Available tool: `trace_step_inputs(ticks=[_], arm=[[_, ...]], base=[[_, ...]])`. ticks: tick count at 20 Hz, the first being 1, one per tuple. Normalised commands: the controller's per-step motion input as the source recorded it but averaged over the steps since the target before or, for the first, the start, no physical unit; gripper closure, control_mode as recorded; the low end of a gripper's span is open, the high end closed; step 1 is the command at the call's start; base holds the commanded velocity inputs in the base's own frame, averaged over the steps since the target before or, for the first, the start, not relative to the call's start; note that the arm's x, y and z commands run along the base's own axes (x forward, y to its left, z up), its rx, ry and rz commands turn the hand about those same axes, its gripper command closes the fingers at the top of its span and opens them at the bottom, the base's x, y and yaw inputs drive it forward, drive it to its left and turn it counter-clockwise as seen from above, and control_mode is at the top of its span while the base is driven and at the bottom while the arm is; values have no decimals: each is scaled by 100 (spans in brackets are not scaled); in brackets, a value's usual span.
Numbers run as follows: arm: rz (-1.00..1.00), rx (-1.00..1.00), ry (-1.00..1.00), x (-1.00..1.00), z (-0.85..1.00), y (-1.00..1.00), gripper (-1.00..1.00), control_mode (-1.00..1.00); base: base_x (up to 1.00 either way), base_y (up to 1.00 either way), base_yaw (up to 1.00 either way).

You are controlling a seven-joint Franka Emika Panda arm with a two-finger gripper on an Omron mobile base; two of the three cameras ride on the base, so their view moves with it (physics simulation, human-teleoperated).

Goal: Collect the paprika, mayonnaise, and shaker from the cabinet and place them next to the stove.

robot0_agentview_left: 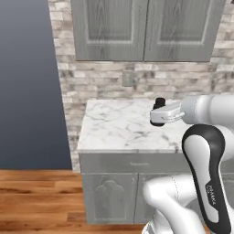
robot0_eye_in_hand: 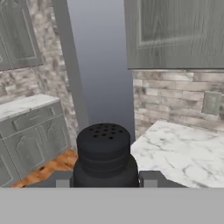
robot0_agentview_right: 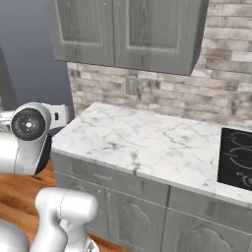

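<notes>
My gripper (robot0_agentview_left: pixel 156 114) is shut on the black shaker (robot0_agentview_left: pixel 159 102) and holds it in the air in front of the white marble counter (robot0_agentview_left: pixel 114 130). In the hand view the shaker (robot0_eye_in_hand: pixel 104 151) sits between my fingertips (robot0_eye_in_hand: pixel 146 180), its perforated top facing the camera. Both doors of the grey wood-grain cabinet (robot0_agentview_left: pixel 141 27) on the wall above are closed, as the right base view of the cabinet (robot0_agentview_right: pixel 128 29) confirms. The black stove (robot0_agentview_right: pixel 236 157) lies flush in the counter at the far right. The paprika and the mayonnaise are out of view.
A brick backsplash with a wall outlet (robot0_agentview_left: pixel 128 79) runs behind the counter. Lower drawer cabinets (robot0_agentview_left: pixel 114 187) stand under it. The counter ends at its left edge, with a dark blue wall (robot0_agentview_left: pixel 27 82) and wooden floor (robot0_agentview_left: pixel 36 196) beyond. Another counter run (robot0_eye_in_hand: pixel 26 127) appears in the hand view.
</notes>
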Motion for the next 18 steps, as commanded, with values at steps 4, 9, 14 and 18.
trace_step_inputs(ticks=[4, 9, 14, 18], arm=[[0, 0, 0, 0, 0, 0, 100, 100], [0, 0, 0, 0, 0, 0, 100, 100], [0, 0, 0, 0, 0, 0, 100, 100], [0, 0, 0, 0, 0, 0, 100, 100]], base=[[24, -100, -21], [45, -100, -16], [51, -86, -12], [31, -70, -11]])
